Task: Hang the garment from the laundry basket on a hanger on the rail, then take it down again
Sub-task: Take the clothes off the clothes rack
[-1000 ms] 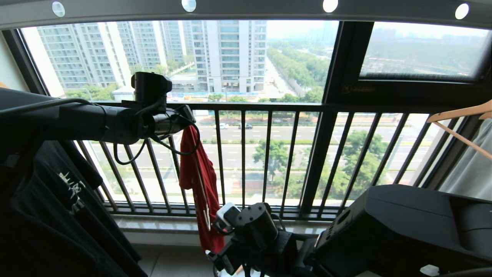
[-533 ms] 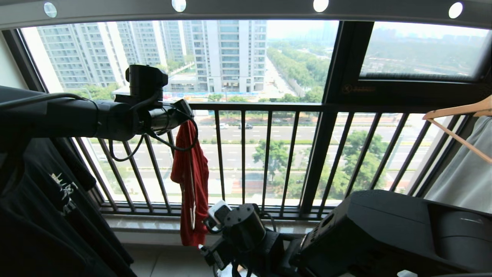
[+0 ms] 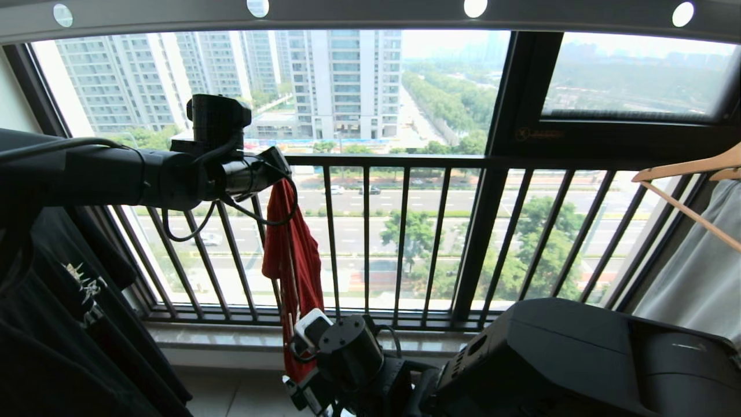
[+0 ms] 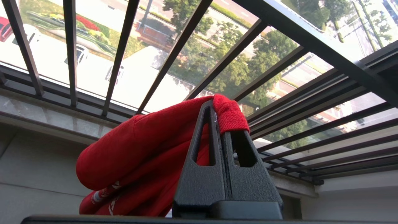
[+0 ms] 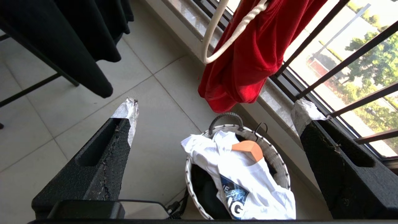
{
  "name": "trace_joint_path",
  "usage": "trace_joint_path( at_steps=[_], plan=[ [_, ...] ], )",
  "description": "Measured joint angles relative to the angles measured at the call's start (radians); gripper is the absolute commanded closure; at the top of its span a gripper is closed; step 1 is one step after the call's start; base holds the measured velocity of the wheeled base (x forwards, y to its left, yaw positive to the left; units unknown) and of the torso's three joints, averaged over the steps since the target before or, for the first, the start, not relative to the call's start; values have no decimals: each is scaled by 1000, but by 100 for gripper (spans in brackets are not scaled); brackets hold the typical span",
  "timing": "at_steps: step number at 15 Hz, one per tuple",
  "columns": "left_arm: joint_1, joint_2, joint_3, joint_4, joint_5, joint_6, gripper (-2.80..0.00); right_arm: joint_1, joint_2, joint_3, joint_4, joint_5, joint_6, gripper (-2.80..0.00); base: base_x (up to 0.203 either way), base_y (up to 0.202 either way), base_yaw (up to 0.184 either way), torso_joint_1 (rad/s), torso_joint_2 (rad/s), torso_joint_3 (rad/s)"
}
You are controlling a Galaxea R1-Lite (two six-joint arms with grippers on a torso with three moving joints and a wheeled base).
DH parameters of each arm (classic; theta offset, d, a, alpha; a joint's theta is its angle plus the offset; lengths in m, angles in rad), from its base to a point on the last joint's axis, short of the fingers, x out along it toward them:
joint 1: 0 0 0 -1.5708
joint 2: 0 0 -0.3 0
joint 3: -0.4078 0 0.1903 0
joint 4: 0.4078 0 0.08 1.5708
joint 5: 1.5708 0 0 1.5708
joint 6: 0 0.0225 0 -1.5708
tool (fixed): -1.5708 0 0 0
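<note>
The red T-shirt (image 3: 292, 255), lifted out of the basket (image 5: 281, 168), is held pinched in the closed left gripper (image 4: 221, 124) beside the window railing (image 3: 405, 161), while the wide-open right gripper (image 5: 214, 121) waits below, the hanging on the rail (image 3: 370, 11) judged undone.

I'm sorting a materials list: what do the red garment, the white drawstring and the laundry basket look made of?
Red garment: soft matte knit, probably cotton; ribbed edge, limp folds.
White drawstring: soft twisted cord hanging in a curve, likely fabric.
Laundry basket: pale woven rim, rope or plastic strand; dark loop handles.
</note>
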Motion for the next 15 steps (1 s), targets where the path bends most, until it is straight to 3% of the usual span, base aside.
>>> trace_joint_path(
  at_steps=[10, 11, 15],
  plan=[
    [-1, -65, -3, 53, -1, -28, 0, -16, 130, -276, 55, -93, 0, -280, 0, 0, 0, 0, 0, 0],
    [-1, -75, -3, 53, -1, -29, 0, -23, 138, -289, 61, -94, 1, 0, 0, 0, 0, 0, 0, 0],
    [0, -115, 2, 59, -20, -38, 0, -23, 159, -333, 66, -93, 1, 0, 0, 0, 0, 0, 0, 0]
  ],
)
